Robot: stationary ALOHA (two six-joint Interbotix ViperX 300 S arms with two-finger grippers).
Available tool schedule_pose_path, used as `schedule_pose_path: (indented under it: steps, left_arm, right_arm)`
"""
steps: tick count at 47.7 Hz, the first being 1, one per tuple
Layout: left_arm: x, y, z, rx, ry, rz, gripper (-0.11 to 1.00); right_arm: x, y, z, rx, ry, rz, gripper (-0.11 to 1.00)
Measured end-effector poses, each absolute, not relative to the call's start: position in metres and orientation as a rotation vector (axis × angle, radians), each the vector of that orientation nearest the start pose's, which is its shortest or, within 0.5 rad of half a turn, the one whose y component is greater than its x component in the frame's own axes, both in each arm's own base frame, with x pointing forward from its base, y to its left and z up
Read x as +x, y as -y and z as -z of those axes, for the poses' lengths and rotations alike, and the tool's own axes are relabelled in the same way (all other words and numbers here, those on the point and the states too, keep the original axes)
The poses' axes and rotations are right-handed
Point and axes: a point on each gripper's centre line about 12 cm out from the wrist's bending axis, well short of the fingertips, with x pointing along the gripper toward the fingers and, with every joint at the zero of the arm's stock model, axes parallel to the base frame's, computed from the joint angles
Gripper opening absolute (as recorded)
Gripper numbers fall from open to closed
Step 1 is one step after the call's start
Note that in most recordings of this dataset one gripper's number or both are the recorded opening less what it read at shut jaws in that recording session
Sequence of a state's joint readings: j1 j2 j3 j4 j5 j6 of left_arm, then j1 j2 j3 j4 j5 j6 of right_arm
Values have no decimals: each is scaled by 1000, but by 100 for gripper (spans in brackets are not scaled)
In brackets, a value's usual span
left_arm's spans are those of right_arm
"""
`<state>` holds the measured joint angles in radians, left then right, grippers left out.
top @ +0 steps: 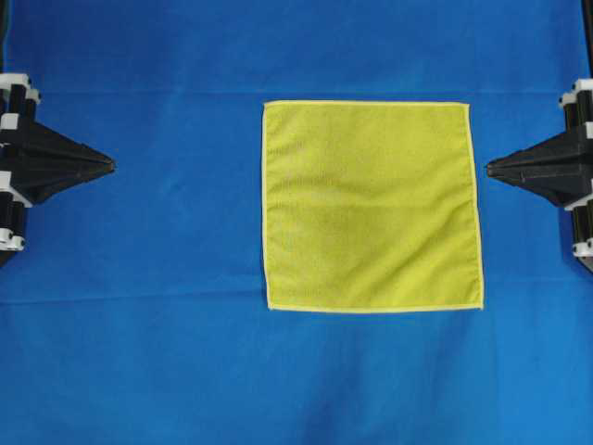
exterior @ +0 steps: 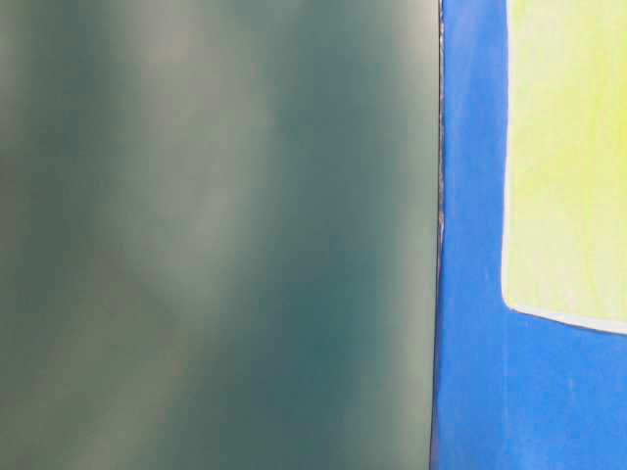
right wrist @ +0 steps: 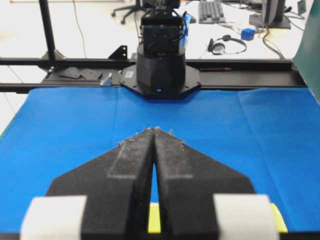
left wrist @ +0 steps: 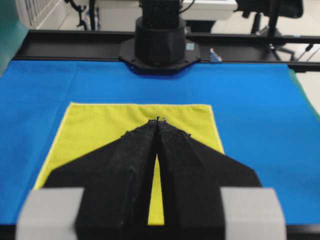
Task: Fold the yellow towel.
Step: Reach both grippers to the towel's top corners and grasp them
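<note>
Overhead: your yellow towel [top: 372, 205] lies flat and unfolded on the blue cloth [top: 139, 352], so any edge is free to pick. Left gripper [top: 109, 166] and right gripper [top: 490, 169] flank the towel, closed, empty, apart from it. Wrist views: fingertips pinched together, nothing blocking. Table-level view: towel corner only.

Lab room behind a blue-covered table

A blue cloth [top: 139, 352] covers the table, edged by a black frame rail [right wrist: 250, 64]. Beyond its far edge lie a pale floor [right wrist: 95, 30], a keyboard [right wrist: 211, 11], headphones [right wrist: 226, 45] and a chair base [left wrist: 280, 47].
</note>
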<state>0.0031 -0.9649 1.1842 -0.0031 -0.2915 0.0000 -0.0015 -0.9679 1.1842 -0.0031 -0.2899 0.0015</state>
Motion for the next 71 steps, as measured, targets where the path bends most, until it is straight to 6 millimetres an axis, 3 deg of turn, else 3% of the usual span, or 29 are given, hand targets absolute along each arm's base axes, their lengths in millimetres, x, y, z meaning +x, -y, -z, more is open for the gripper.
schedule_pose_path:
  steps: [12,32,34,37,43,49,56,71]
  left_arm:
    - [226,-11,-282,-39,-18,-50,0]
    - [304,-74,-234,-56,-268,-244,1]
    - [312,-81,-227,-53,-294,-258,4]
    - [323,-95,-212,-65,-342,-290,19]
    - [338,-122,-182,-91,-424,-349,58]
    - [349,-142,-161,-101,-477,-387,84]
    - [360,-158,-140,-85,-525,-404,82]
    - [384,-170,-96,-92,-607,-398,82]
  right_arm:
    - [199,20,-283,9,-79,98,0]
    - [189,85,-241,89,-389,417,1]
    - [189,93,-232,103,-432,451,8]
    - [189,104,-220,118,-487,492,25]
    - [191,120,-192,135,-616,535,60]
    - [193,133,-168,156,-724,556,59]
    - [202,142,-144,170,-799,552,58]
    - [216,155,-104,201,-879,542,58]
